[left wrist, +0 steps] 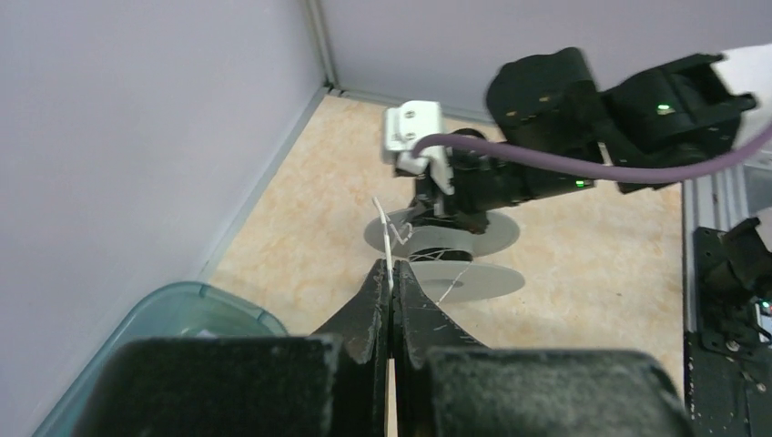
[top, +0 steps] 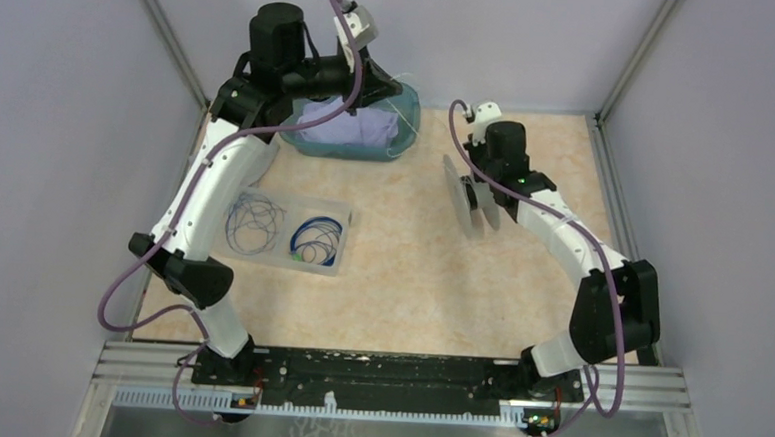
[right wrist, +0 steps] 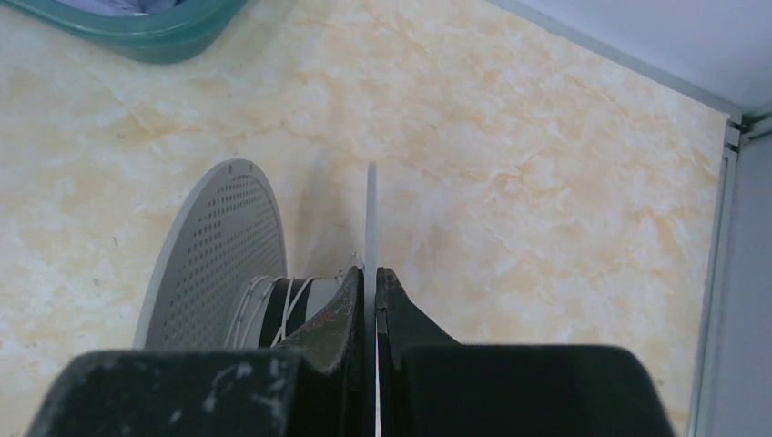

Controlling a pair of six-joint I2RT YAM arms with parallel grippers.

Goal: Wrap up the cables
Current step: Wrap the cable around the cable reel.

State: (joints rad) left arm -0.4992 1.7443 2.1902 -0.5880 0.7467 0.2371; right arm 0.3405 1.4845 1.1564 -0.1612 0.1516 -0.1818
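Note:
A thin whitish cable (left wrist: 389,244) runs from between my left gripper's (left wrist: 392,269) shut jaws to a grey spool (left wrist: 473,282) ahead of it. My right gripper (right wrist: 370,276) is shut on one thin flange (right wrist: 370,209) of that spool and holds it above the table. A few turns of white wire (right wrist: 273,308) lie on the spool's core, beside the perforated flange (right wrist: 218,250). In the top view my left gripper (top: 388,86) hangs over the teal bin and my right gripper (top: 477,186) holds the spool (top: 469,208) at centre right. Blue cables (top: 253,221) lie coiled in a clear tray.
The clear tray (top: 337,266) sits at the left beside my left arm, with a second blue coil (top: 314,237) in it. A teal bin (top: 352,155) holding lavender cloth (top: 348,128) stands at the back. Metal frame rails and grey walls enclose the table.

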